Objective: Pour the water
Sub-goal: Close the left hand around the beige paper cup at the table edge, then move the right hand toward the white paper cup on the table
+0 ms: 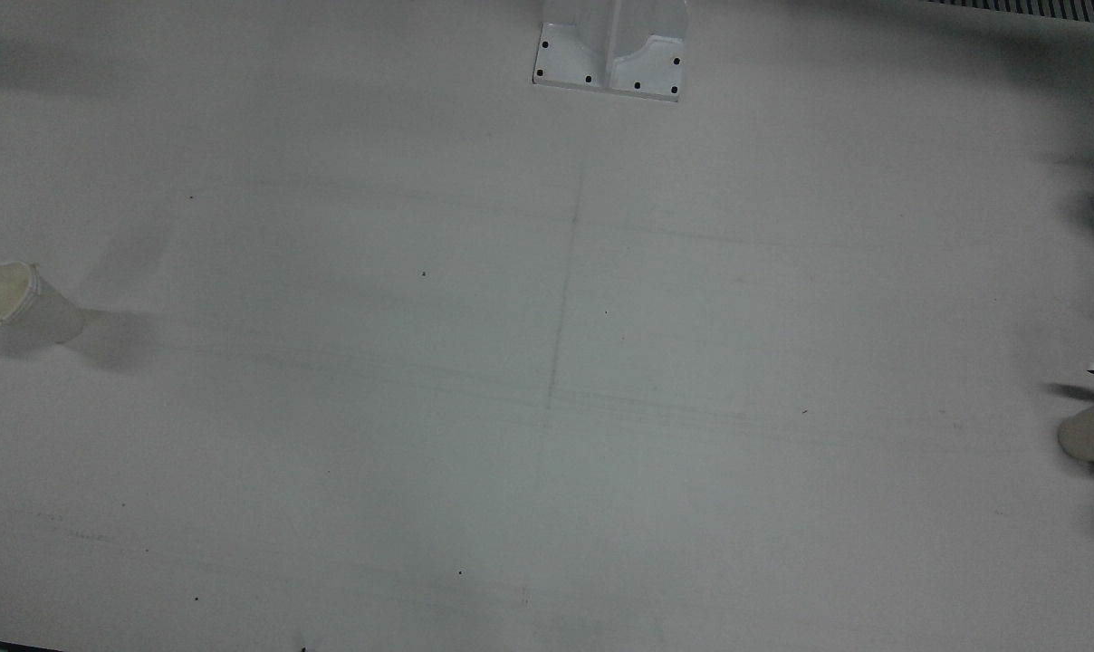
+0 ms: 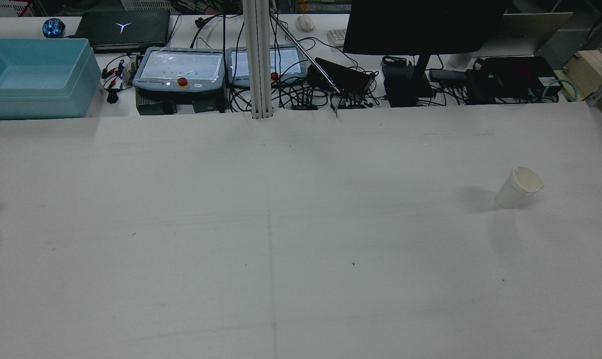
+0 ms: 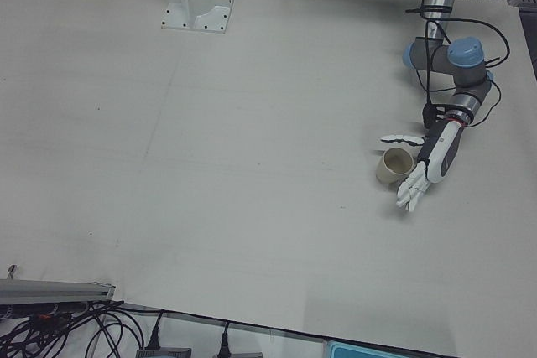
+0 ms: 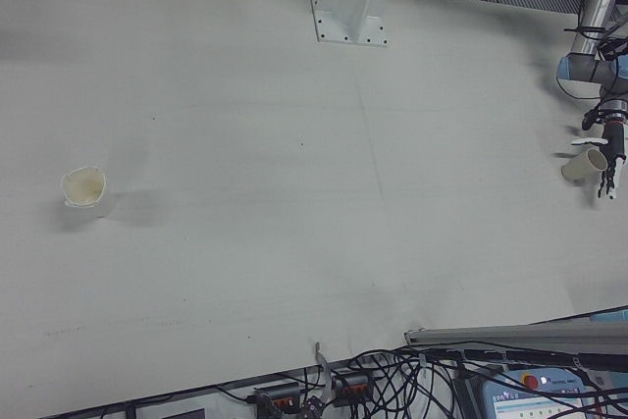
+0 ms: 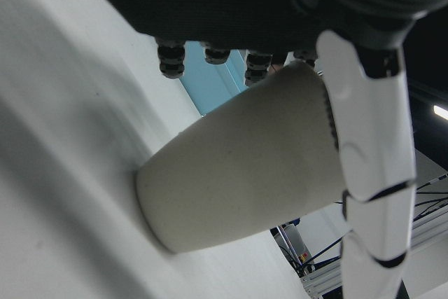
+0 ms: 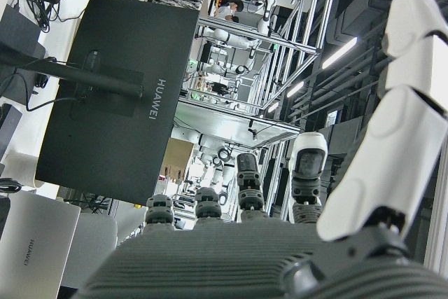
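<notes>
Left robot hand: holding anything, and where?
Nothing held yet. The left robot hand is open beside the cup, fingers spread past its wall, not closed.

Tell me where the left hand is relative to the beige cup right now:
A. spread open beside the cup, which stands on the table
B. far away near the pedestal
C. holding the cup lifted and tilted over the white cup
A: in the left-front view the left hand has its fingers spread around the beige cup, which stands upright on the table.
</notes>
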`<action>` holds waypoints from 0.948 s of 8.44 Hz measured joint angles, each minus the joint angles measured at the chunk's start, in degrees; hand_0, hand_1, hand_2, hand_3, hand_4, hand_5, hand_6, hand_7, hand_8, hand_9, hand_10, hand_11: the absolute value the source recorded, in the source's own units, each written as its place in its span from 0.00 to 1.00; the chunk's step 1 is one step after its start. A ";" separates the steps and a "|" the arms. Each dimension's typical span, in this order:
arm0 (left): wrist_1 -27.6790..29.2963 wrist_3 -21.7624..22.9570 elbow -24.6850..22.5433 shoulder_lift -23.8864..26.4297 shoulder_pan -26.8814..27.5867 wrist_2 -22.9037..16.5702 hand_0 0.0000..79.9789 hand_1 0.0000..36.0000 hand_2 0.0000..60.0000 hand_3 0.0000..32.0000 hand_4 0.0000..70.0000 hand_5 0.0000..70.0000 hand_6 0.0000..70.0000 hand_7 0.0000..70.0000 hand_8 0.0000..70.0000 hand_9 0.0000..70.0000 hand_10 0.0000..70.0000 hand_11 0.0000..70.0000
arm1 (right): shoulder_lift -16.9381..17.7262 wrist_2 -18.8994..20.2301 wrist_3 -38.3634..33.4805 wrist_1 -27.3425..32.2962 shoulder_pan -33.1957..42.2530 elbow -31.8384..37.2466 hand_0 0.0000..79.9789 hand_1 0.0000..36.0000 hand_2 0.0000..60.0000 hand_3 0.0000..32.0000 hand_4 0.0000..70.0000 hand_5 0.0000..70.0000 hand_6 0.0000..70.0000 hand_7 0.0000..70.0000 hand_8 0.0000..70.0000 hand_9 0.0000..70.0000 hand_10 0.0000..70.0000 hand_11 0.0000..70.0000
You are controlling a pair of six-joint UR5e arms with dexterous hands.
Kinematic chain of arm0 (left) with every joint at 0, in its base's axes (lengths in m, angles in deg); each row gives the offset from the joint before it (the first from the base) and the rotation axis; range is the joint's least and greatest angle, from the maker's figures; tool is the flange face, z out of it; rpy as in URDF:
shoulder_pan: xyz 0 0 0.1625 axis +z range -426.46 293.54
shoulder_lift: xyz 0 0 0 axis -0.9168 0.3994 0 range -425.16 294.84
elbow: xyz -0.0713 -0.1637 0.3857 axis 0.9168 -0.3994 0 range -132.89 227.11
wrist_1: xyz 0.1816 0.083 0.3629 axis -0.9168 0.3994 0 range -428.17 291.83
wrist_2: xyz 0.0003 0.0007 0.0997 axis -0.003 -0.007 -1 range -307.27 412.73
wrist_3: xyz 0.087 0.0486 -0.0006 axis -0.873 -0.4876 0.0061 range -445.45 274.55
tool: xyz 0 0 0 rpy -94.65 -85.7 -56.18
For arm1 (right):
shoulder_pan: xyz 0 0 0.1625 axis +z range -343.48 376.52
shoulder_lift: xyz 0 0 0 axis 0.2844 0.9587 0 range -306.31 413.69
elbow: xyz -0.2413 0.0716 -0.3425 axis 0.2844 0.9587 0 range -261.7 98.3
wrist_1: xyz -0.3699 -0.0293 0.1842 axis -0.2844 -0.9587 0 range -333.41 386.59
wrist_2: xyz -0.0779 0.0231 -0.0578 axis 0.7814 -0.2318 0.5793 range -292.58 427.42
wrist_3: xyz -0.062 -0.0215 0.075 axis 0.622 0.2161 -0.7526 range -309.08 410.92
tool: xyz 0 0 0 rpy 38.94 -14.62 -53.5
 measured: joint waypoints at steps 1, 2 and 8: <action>-0.13 -0.09 -0.04 0.56 0.35 0.14 0.71 0.56 0.20 0.15 0.21 0.05 0.04 0.20 0.03 0.02 0.06 0.13 | 0.00 0.00 0.00 0.00 0.00 -0.02 0.58 0.36 0.28 0.00 0.18 1.00 0.16 0.31 0.07 0.12 0.06 0.10; -0.33 -0.13 -0.06 0.98 0.49 0.22 0.71 0.56 0.20 0.13 0.22 0.07 0.05 0.21 0.03 0.03 0.06 0.13 | 0.01 0.00 0.00 0.00 -0.04 -0.04 0.58 0.36 0.28 0.00 0.18 1.00 0.15 0.31 0.07 0.12 0.06 0.10; -2.83 -0.15 -0.08 3.35 0.65 0.33 0.70 0.47 0.16 0.00 0.43 1.00 0.10 0.24 0.05 0.04 0.09 0.16 | 0.76 0.00 0.09 0.00 -0.17 0.10 0.58 0.33 0.26 0.00 0.18 1.00 0.15 0.30 0.07 0.12 0.07 0.11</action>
